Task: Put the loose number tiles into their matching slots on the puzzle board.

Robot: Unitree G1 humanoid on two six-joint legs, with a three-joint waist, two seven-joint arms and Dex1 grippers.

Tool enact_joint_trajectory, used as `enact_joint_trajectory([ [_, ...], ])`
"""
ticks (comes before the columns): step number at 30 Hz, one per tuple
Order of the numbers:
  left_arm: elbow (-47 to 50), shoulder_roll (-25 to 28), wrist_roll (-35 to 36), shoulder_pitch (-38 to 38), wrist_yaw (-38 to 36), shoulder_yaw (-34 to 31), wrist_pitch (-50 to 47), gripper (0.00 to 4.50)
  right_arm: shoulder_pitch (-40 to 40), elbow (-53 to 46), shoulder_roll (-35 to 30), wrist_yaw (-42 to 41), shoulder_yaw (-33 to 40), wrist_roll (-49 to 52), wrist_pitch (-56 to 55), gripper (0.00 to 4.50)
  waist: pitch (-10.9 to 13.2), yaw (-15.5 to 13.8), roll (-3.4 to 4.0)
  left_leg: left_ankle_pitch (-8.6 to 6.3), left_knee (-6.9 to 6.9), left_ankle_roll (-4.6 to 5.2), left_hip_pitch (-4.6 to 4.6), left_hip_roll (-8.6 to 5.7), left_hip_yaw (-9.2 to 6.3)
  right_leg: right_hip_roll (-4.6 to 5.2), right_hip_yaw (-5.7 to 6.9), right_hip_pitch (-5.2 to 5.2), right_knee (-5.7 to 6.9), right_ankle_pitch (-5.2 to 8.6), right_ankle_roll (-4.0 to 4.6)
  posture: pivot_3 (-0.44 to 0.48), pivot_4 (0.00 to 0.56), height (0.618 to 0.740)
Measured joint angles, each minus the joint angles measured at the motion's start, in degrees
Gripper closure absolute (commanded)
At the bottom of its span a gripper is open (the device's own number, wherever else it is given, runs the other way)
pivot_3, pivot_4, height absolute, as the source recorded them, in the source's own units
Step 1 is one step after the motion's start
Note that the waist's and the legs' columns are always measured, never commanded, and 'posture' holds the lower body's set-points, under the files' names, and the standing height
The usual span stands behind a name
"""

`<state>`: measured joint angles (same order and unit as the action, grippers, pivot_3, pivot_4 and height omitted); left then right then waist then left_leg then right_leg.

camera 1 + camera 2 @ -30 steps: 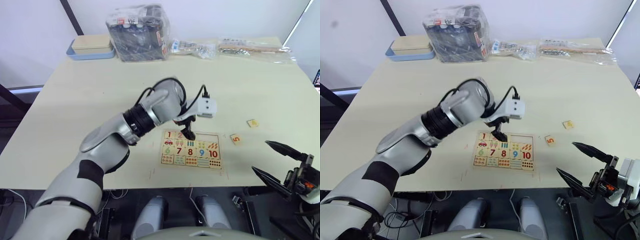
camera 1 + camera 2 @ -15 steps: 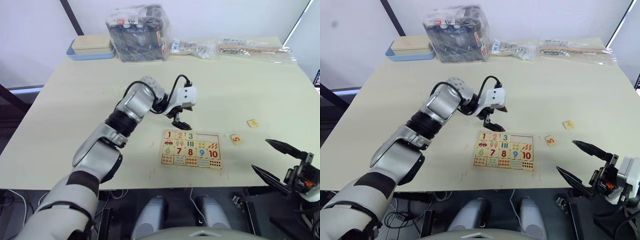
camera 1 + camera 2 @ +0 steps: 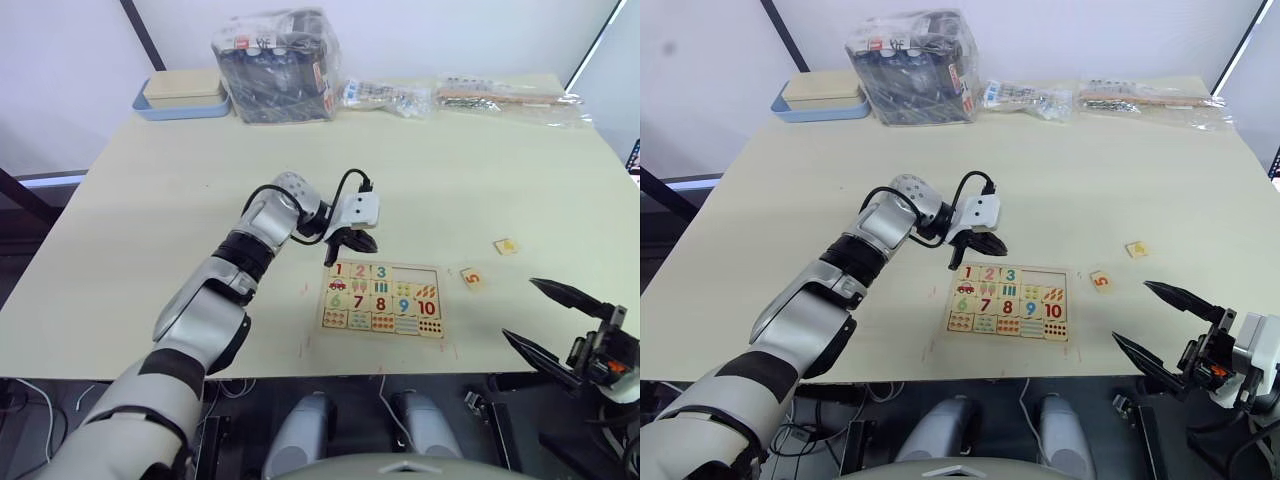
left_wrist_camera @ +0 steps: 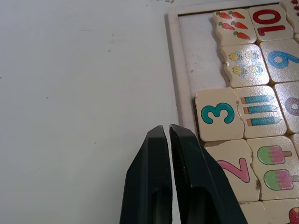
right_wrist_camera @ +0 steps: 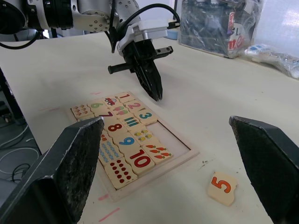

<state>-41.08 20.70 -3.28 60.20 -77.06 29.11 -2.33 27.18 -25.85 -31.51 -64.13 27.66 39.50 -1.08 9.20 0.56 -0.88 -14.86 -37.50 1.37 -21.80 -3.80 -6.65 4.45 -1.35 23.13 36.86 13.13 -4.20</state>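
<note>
Nearest the robot, the right gripper (image 3: 560, 320) hung off the table's front right corner, its two black fingers spread wide with nothing between them. Just ahead, the puzzle board (image 3: 384, 299) lay flat on the table (image 3: 480, 170) near its front edge. Tiles 1, 2 and 3 (image 4: 219, 114) sat side by side in the top row, and the two slots (image 4: 200, 51) beyond the 3 were bare wood. Below them ran the picture row and the fixed 6-to-10 row, all seated. Off the board's right side, close by but not touching, lay the loose 5 tile (image 3: 471, 277), orange numeral up. Further right and a bit farther back lay another loose tile (image 3: 506, 246); its numeral was too small to read. The left gripper (image 3: 352, 241) hovered just past the board's far rim, above the 2, fingers (image 4: 152, 182) pressed together on nothing, tips over bare table. At the far edge stood a plastic-wrapped bundle (image 3: 277, 66), a blue tray with a beige lid (image 3: 182, 94) to its left, and clear bags (image 3: 505, 96) strung out to the right.
</note>
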Motion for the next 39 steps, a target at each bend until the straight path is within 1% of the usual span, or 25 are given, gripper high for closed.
enact_joint_trajectory([
  [6,-0.2,-1.1,-1.4,0.0,-0.4,0.0,1.6,4.37,0.0,0.0,0.0,0.2,-0.3,-0.1,0.0,0.0,0.0,0.0,0.0,0.0,0.0,0.0,0.0,0.0,0.0,0.0,0.0,0.0,0.0,0.0,0.0,0.0,0.15,0.74],
  [20,-0.6,-1.5,-4.5,-0.9,-1.2,0.2,3.3,4.37,0.6,0.0,0.0,0.7,-0.3,-0.2,-0.4,0.0,0.0,0.0,0.0,0.0,0.0,0.0,0.0,0.0,0.0,-0.01,0.0,0.0,0.0,0.0,0.0,0.0,0.15,0.74],
  [31,0.3,-1.5,-5.0,-1.8,-2.2,0.2,4.0,4.37,0.6,0.0,0.0,0.7,-0.3,-0.2,-0.5,0.0,0.0,0.0,0.0,0.0,0.0,0.0,0.01,0.0,-0.01,-0.01,0.0,-0.01,0.0,0.0,0.0,0.0,0.15,0.74],
  [39,1.2,-1.1,-5.0,-2.3,-1.5,0.0,3.6,4.37,0.5,0.0,0.0,0.7,-0.4,-0.2,-0.5,0.0,0.0,0.0,0.0,0.0,0.0,0.0,0.02,0.0,-0.02,-0.01,0.01,-0.01,0.0,0.0,0.0,0.0,0.15,0.74],
])
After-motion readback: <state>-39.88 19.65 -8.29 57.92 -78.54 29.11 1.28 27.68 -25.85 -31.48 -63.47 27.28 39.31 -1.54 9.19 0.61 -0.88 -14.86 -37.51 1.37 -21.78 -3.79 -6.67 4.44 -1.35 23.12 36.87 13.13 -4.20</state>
